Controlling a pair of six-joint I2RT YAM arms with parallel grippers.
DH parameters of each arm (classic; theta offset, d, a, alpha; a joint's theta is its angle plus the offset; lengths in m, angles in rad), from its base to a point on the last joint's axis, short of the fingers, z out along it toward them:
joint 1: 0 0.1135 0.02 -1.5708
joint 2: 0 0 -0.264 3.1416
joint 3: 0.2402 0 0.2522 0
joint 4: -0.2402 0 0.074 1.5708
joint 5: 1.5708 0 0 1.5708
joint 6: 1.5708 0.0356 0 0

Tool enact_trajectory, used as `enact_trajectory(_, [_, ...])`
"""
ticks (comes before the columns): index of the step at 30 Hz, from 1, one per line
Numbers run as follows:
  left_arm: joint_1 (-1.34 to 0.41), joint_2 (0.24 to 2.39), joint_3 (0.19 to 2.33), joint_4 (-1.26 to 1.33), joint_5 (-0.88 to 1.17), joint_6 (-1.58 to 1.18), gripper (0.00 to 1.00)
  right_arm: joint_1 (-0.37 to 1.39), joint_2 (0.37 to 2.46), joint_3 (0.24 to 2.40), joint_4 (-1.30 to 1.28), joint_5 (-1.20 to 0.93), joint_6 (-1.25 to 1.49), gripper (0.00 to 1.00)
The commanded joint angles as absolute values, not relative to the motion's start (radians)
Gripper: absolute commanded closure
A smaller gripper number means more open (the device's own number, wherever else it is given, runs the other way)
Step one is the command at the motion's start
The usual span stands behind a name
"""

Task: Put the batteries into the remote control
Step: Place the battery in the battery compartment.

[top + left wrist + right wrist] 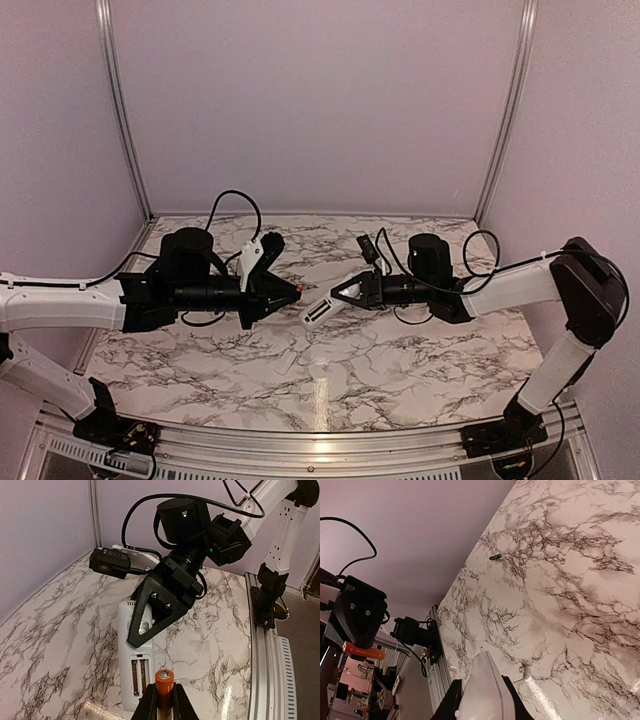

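Observation:
My left gripper point(292, 292) point(164, 692) is shut on an orange-red battery point(164, 682) point(297, 291) that sticks out past its fingertips. My right gripper point(342, 293) point(481, 686) is shut on the white remote control point(318, 313) point(125, 647) point(485, 692), held above the table with its back toward the left wrist camera. Its battery compartment point(139, 676) is open and shows two narrow reddish strips; I cannot tell if these are batteries. The held battery's tip is just right of the compartment, close to the remote's end. In the right wrist view the battery point(364, 651) shows at far left.
A small flat white cover plate point(285, 361) point(516, 673) lies on the marble table point(400, 350) below the two grippers. A small dark object point(495, 557) lies farther off on the table. Purple walls close in the back and sides.

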State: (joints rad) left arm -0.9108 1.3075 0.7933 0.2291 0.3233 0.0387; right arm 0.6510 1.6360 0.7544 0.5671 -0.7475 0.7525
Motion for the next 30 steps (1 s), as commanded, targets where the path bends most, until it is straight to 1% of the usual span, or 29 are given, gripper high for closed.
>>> enact_trajectory(1, [-0.954,1.305,0.775,0.327,0.296,0.135,1.00,0.673,1.606,0.780,0.548,-0.726,0.723,1.00])
enact_trajectory(9, [-1.002,1.396,0.841,0.308,0.199,0.136,1.00,0.694,1.606,0.779,0.580,-0.728,0.759,1.00])
enact_trajectory(20, [-1.012,1.508,0.914,0.276,0.175,0.148,1.00,0.696,1.609,0.769,0.657,-0.780,0.820,1.00])
enact_trajectory(30, [-1.014,1.539,0.936,0.247,0.150,0.135,1.00,0.696,1.600,0.755,0.707,-0.800,0.843,1.00])
